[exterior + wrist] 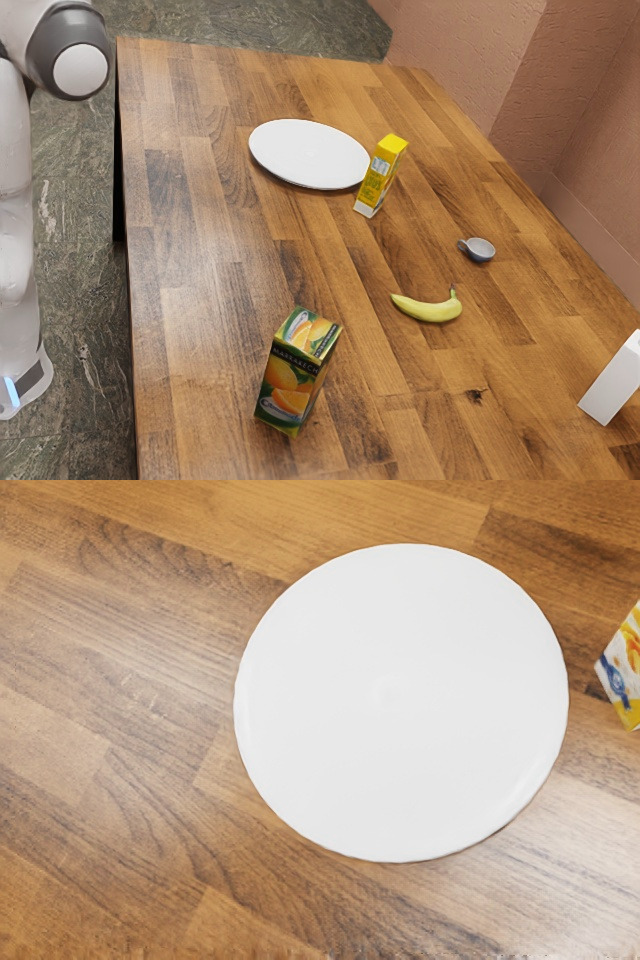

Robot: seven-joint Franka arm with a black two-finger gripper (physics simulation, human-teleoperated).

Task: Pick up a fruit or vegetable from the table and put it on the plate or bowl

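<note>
Nearest the front of the table stood an orange juice carton, upright, with a white box at the exterior view's right edge. Beyond these lay the banana, flat on the wood, touching nothing. A small grey-blue cup sat near it, further back. Further still a yellow carton stood just beside the white plate, which was bare. The arm rose at the exterior view's upper left. Its wrist camera looked straight down on the plate, so the hand was judged to be above it, well apart from the fruit. The state of the jaws could not be told. Assessment: the pick was not yet begun. Recommended: cross to the banana above the yellow carton's height, set the jaws across its narrow middle, descend squarely, then grip.
</note>
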